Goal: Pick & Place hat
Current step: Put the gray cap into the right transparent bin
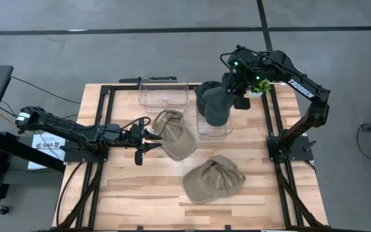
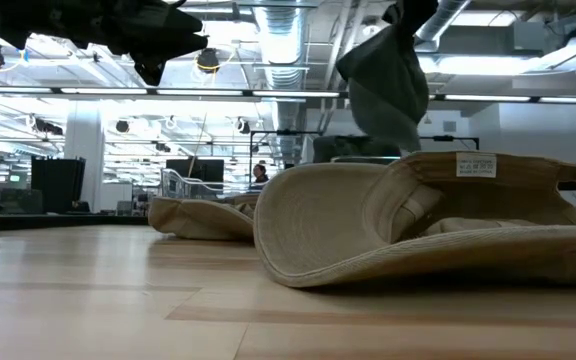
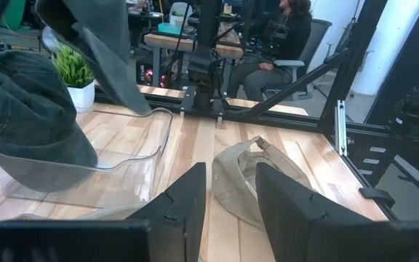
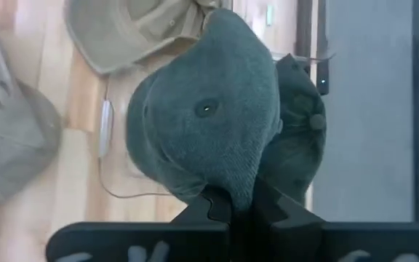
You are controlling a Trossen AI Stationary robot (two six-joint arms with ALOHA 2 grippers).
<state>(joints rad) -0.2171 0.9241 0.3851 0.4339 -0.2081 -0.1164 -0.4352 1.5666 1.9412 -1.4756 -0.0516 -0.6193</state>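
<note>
Hats, sorting under way: dark green cap (image 1: 216, 105) dangling from clenched right gripper (image 1: 238, 92) over clear bin (image 1: 214, 129). Two tan caps (image 1: 172, 134) (image 1: 214, 178) waiting on table (image 1: 140, 187); left gripper (image 1: 148, 135) hovering with fingers parted, gripping nothing.

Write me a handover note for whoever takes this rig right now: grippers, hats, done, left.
Right gripper: shut on the dark green hat, holding it above the clear bin at the table's back.
Left gripper: open, holding nothing, high over the table beside the tan hat near the centre.
Second tan hat lies on the table nearer the front.
A second clear bin stands further left at the back; no hat shows in it.
Done: green hat lifted and carried over its bin.
Left: release the green hat into the bin; both tan hats not yet picked.
</note>
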